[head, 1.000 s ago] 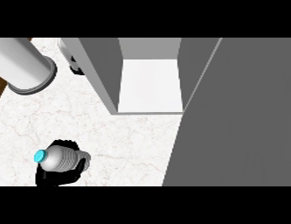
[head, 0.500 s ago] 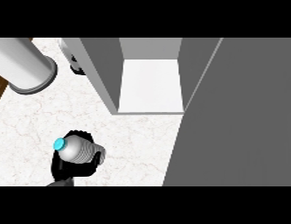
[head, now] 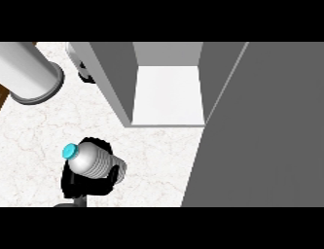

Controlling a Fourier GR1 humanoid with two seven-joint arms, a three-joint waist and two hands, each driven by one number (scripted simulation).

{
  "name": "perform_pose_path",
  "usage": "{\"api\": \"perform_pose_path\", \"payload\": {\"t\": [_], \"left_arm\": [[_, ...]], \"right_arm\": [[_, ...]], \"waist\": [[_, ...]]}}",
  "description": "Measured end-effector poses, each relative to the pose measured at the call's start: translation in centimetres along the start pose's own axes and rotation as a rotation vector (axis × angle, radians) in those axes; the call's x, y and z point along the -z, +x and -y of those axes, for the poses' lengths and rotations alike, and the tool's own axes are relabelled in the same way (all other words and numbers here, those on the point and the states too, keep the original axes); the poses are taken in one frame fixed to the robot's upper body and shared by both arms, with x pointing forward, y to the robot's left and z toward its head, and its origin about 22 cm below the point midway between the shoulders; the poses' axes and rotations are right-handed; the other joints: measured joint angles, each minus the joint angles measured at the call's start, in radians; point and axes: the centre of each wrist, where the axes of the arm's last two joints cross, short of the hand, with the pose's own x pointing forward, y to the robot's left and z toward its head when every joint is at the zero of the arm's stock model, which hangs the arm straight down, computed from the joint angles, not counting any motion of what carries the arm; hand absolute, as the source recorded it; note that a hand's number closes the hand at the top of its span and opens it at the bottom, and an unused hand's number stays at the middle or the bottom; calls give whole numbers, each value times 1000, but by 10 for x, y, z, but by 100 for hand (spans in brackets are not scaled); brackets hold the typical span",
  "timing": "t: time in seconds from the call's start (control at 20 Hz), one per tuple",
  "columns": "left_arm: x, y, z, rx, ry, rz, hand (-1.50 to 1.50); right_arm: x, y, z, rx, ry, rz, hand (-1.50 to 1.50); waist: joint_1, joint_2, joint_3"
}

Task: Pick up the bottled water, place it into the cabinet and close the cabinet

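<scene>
1. Your right hand, low and left in the view, is clenched around the bottled water over the marble counter, short of the cabinet.
2. The cabinet stands open, its door at right.
3. Your left hand is mostly hidden at the upper left, so you cannot tell its state.

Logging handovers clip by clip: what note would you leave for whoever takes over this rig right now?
Right hand: curled round the bottled water, over the counter, short of the cabinet opening.
Left hand: only a dark part shows by the cabinet's left wall; state unclear.
Cabinet: open, door swung out at right.
Done: bottle grasped.
Left: place it inside, close the door.
</scene>
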Motion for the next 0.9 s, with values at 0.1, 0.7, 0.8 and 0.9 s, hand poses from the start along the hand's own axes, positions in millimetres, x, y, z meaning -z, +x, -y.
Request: {"api": "perform_pose_path", "payload": {"t": [0.1, 0.7, 0.8, 0.9], "left_arm": [[6, 5, 12, 5, -4, 9, 150], [44, 48, 82, 43, -57, 55, 150], [55, 56, 97, 54, -62, 54, 150], [61, 60, 113, 63, -60, 59, 150]], "right_arm": [[1, 0, -1, 10, -3, -1, -150], [-4, -3, -1, 7, -15, 12, -150], [-2, -3, 0, 1, -9, 14, -150], [-4, -4, 1, -3, -11, 18, -150]], "waist": [[-1, 0, 0], [-6, 1, 0], [-6, 2, 0], [-7, 2, 0]]}}
